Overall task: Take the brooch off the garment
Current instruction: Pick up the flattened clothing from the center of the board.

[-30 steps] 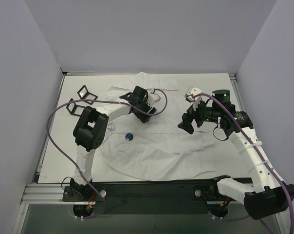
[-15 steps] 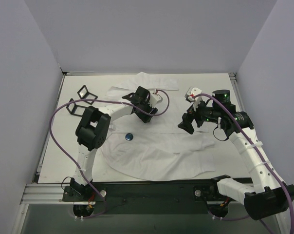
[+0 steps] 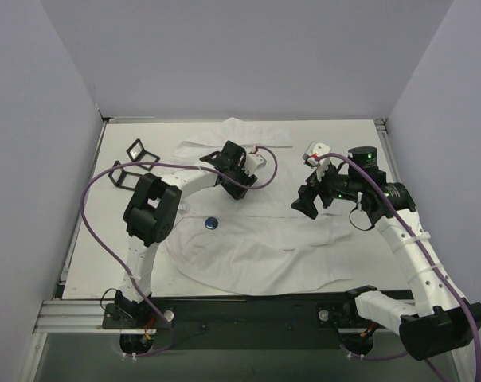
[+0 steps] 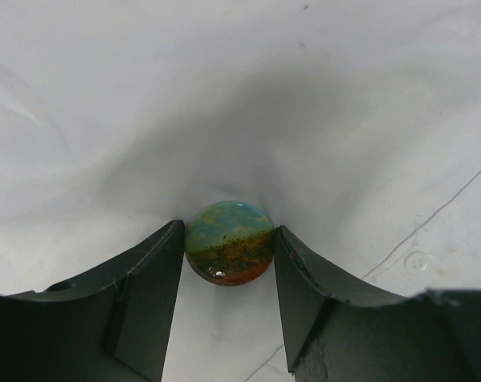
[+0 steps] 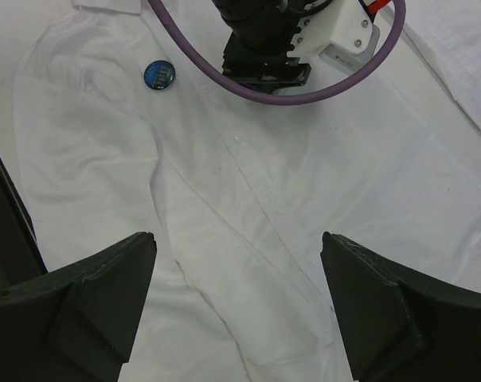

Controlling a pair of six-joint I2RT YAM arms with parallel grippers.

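Note:
The garment, a large white shirt, lies spread flat on the table. My left gripper is down on the shirt's upper chest. In the left wrist view, the left gripper is shut on a round brooch painted blue-green over orange, which sits on the white fabric. My right gripper hovers over the shirt's right side. In the right wrist view, the right gripper is wide open and empty above the fabric, with the left gripper ahead of it.
A second round badge, dark blue, lies on the shirt left of centre and also shows in the right wrist view. Two black square frames lie at the table's far left. A purple cable loops from the left arm.
The left wrist has shifted slightly right and its cable loop moved with it. The right arm has not moved.

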